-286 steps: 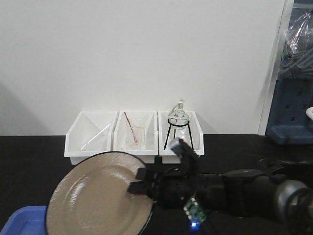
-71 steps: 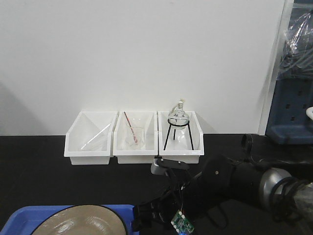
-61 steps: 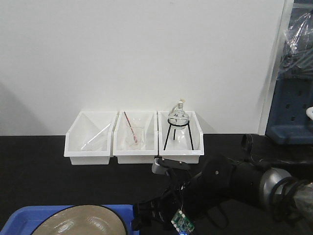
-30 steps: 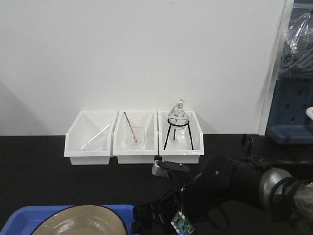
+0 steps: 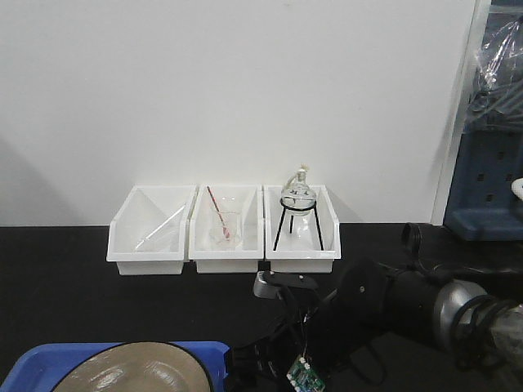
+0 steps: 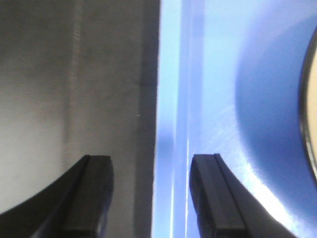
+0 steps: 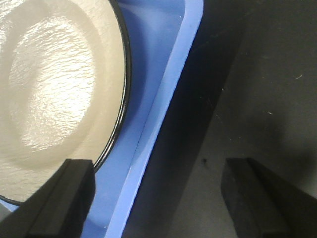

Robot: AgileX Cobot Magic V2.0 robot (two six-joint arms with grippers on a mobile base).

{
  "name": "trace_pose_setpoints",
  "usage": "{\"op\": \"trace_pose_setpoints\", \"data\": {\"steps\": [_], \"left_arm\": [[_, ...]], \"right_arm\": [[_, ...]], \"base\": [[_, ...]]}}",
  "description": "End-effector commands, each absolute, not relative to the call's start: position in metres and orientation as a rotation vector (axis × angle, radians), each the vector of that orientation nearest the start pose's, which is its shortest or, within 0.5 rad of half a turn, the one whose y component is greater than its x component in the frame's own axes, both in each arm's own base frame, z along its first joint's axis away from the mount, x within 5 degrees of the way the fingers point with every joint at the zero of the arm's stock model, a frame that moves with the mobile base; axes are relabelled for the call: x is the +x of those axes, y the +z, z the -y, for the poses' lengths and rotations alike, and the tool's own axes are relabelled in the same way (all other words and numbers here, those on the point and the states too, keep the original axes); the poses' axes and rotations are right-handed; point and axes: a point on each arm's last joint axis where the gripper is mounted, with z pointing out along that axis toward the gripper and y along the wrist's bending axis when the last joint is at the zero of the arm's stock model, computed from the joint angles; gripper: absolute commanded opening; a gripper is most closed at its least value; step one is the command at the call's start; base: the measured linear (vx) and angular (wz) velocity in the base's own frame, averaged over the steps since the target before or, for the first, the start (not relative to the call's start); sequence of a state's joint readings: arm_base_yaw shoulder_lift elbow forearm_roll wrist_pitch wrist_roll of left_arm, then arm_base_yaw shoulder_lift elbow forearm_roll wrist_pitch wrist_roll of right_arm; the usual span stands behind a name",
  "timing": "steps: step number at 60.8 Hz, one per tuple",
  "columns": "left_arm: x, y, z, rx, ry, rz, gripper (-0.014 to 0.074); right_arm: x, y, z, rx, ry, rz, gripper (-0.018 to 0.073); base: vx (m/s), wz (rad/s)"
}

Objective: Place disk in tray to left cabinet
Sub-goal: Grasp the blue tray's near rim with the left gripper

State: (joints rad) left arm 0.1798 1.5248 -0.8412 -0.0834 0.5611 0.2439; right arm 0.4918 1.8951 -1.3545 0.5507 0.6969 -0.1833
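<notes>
Left gripper (image 6: 153,198) spread, one jaw either side of the raised rim of the flat, bright blue plastic tray (image 6: 208,99), gripping nothing. Inside that tray, at seven o'clock in the front view, large glossy tan round disk (image 5: 131,377), black-rimmed, lying flat. Toward twelve o'clock, side by side, three small white plastic bins (image 5: 225,229); rightmost holding a round glass flask (image 5: 297,196) on a black wire stand (image 5: 280,233). Right gripper (image 7: 158,198) gaping wide above the tray's edge, empty.
</notes>
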Motion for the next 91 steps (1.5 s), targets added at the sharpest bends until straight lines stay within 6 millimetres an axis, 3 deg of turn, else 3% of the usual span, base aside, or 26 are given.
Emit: {"op": "trace_pose_setpoints", "data": {"steps": [1, 18, 32, 41, 42, 51, 77, 91], "left_arm": [[0.29, 0.21, -0.048, -0.014, 0.029, -2.631, 0.0461], [0.303, 0.184, -0.048, -0.004, -0.011, -2.658, 0.0461], [0.306, 0.175, -0.042, -0.016, -0.062, -2.68, 0.0461], [0.307, 0.175, -0.023, 0.048, -0.123, -2.679, 0.0461], [0.308, 0.176, -0.012, 0.068, -0.154, -2.674, 0.0461], [0.308, 0.175, 0.001, 0.111, -0.181, -2.682, 0.0461], [0.306, 0.177, 0.044, 0.132, -0.332, -2.673, 0.0461], [0.306, 0.178, 0.05, 0.138, -0.345, -2.665, 0.0461]], "right_arm": [[0.341, 0.246, -0.216, -0.42, 0.723, -2.575, 0.0571], [0.342, 0.245, -0.215, -0.339, 0.726, -2.601, 0.0571], [0.345, 0.241, -0.206, -0.27, 0.582, -2.643, 0.0571], [0.348, 0.232, -0.198, -0.24, 0.51, -2.687, 0.0571], [0.354, 0.225, -0.19, -0.188, 0.508, -2.72, 0.0571], [0.362, 0.225, -0.179, -0.138, 0.503, -2.692, 0.0571], [0.365, 0.205, -0.181, -0.144, 0.477, -2.757, 0.0571], [0.365, 0.203, -0.178, -0.185, 0.426, -2.769, 0.0571]], "base": [[0.0, 0.0], [0.0, 0.0], [0.0, 0.0], [0.0, 0.0], [0.0, 0.0], [0.0, 0.0], [0.0, 0.0], [0.0, 0.0]]}}
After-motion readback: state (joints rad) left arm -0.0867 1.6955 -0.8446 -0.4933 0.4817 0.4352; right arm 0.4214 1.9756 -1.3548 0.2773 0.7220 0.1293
